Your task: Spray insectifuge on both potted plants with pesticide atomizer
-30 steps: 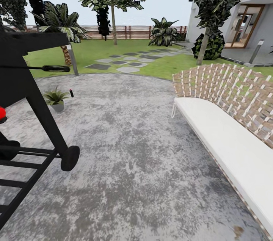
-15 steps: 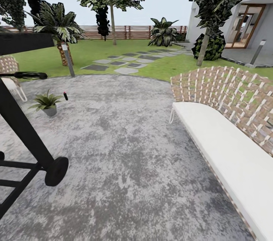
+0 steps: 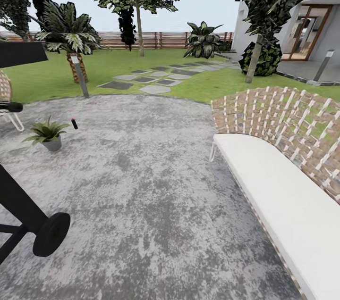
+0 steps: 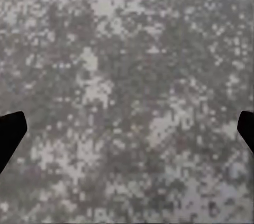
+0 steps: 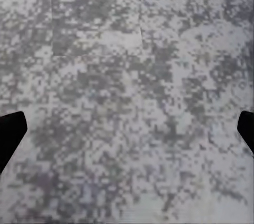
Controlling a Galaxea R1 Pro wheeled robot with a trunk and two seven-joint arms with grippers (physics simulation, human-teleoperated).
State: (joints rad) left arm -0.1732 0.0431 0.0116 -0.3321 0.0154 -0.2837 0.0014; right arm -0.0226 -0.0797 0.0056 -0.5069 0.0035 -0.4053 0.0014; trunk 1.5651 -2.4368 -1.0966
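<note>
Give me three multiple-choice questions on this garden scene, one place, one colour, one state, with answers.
1. The small green potted plant in a grey pot stands on: A the lawn; B the mottled grey paved patio; C a stepping stone.
2. The long cushion on the woven tan bench is: A red; B black; C white.
3. The left hand is: A open; B shut on a bottle; C shut on a leaf.
Answers: 1 B, grey paving surrounds its pot. 2 C, it renders plain white. 3 A, its black fingertips sit far apart with bare paving between.
</note>
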